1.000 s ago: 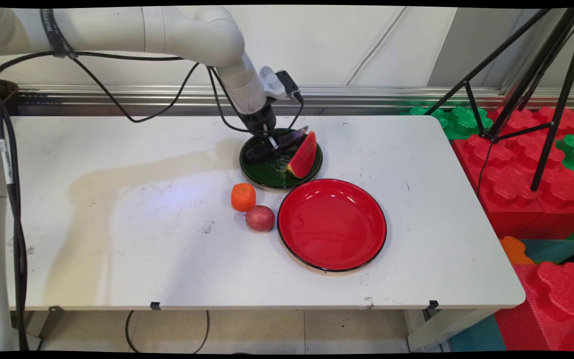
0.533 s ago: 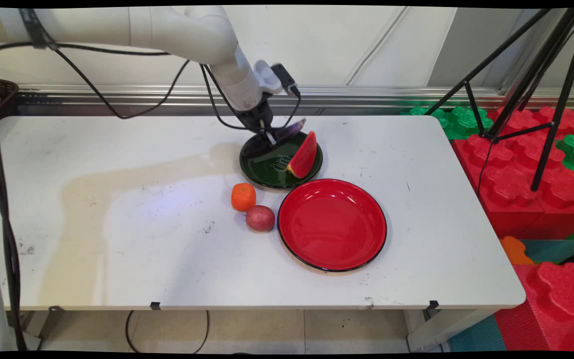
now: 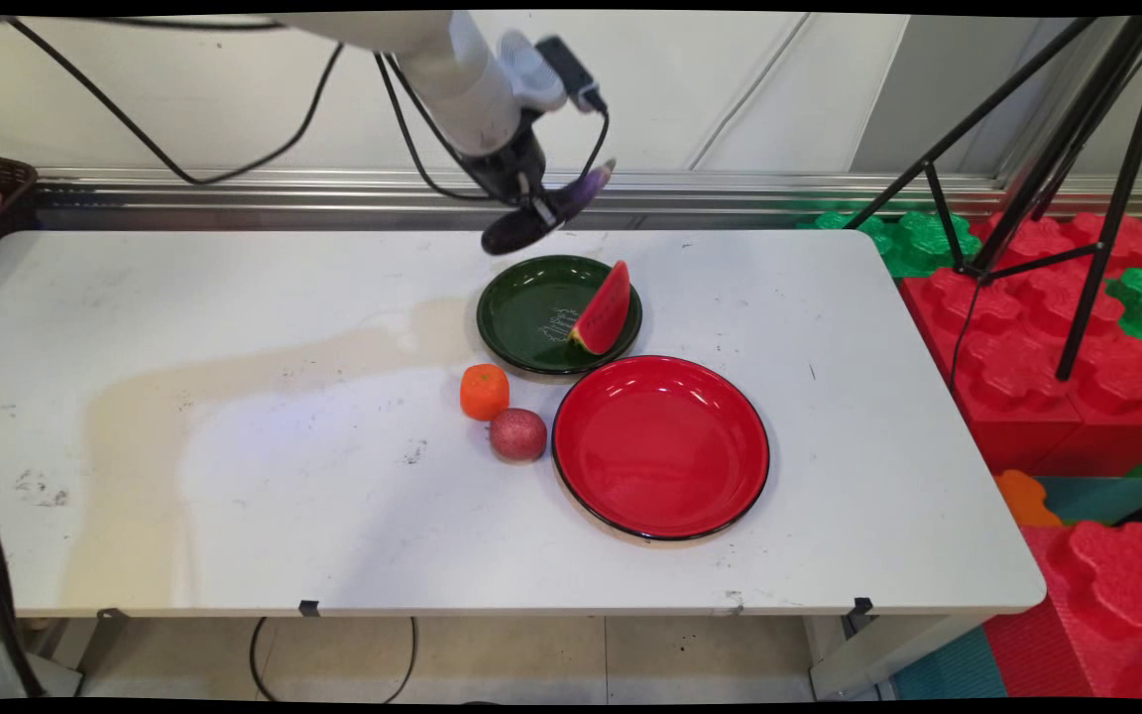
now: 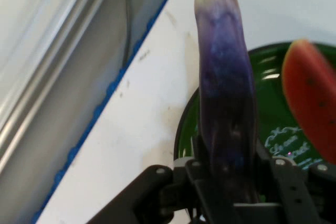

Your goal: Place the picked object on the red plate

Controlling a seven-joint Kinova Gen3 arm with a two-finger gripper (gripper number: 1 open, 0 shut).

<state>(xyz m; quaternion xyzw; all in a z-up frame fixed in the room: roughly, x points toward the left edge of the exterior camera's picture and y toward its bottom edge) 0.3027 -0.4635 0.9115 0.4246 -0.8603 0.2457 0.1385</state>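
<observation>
My claw point(image 3: 538, 210) clenched on purple eggplant point(image 3: 543, 209), held in air above green plate point(image 3: 521, 317). Watermelon slice point(image 3: 605, 310) on that plate.

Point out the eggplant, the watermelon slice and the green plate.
eggplant point(image 4: 223, 77): hand view, mid-body, purple skin.
watermelon slice point(image 3: 607, 309): main view, red flesh.
green plate point(image 3: 521, 315): main view, bare inner surface, left of the slice.

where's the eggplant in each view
Main view: the eggplant is near top centre, held in the tool above the table's far edge.
Hand view: it runs up the middle from the tool.
Shared landmark: the green plate with the watermelon slice.
</observation>
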